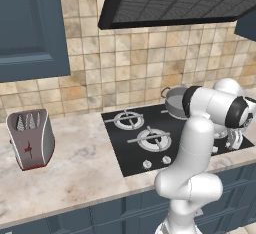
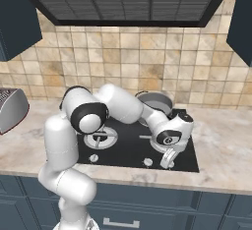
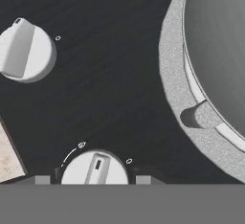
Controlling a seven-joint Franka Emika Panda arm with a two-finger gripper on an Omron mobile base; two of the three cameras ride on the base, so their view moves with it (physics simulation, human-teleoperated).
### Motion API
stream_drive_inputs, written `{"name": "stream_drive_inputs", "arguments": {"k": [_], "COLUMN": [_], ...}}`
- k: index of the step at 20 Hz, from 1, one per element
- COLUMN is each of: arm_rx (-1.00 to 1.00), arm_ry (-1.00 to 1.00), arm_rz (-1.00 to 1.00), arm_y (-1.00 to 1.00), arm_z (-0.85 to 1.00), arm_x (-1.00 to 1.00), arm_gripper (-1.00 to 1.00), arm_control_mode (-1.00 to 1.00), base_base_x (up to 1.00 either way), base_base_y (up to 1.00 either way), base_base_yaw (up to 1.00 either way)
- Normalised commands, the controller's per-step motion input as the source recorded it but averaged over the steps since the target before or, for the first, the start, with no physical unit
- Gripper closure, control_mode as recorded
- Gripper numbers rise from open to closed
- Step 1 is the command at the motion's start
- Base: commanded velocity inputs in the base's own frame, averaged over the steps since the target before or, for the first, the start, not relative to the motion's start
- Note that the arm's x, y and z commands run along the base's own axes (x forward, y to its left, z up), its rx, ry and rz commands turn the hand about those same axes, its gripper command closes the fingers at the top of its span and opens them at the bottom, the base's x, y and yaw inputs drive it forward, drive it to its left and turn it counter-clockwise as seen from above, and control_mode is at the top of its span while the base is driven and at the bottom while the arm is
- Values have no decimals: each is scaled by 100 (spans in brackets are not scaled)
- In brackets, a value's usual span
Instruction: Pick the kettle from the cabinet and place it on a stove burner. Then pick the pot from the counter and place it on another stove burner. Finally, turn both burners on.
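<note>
Spanning the counter (image 1: 80,163), the black cooktop (image 2: 130,150) carried the pot (image 2: 156,102) on its far right burner. The gripper (image 2: 169,162) hung over the near right edge, jaws apart around a silver knob (image 3: 94,168), holding nothing; another knob (image 3: 24,50) sat nearby.

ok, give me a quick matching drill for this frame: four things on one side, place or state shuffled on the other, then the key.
Things
1. pot
2. knife block
3. range hood
4. gripper

Place or state
A. mounted above the cooktop
B. low over the front knobs, at the cooktop's right front
C. on a rear burner, by the tiled wall
D. on the counter, left of the cooktop

Pairs: 1-C, 2-D, 3-A, 4-B
</note>
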Motion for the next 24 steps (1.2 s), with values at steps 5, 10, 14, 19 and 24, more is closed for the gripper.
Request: {"name": "stream_drive_inputs", "arguments": {"k": [5,10,14,19,24], "arm_rx": [0,0,0,0,0], "arm_ry": [-3,0,0,-1,0], "arm_rz": [3,0,0,0,0], "arm_y": [-17,-27,-33,-32,-35], "arm_z": [2,24,34,38,44], "arm_x": [0,3,10,12,20], "arm_gripper": [-100,-100,-100,-100,-100], "arm_control_mode": [-100,-100,-100,-100,-100], "base_base_x": [0,0,0,0,0], "base_base_y": [0,0,0,0,0], "base_base_yaw": [0,0,0,0,0]}}
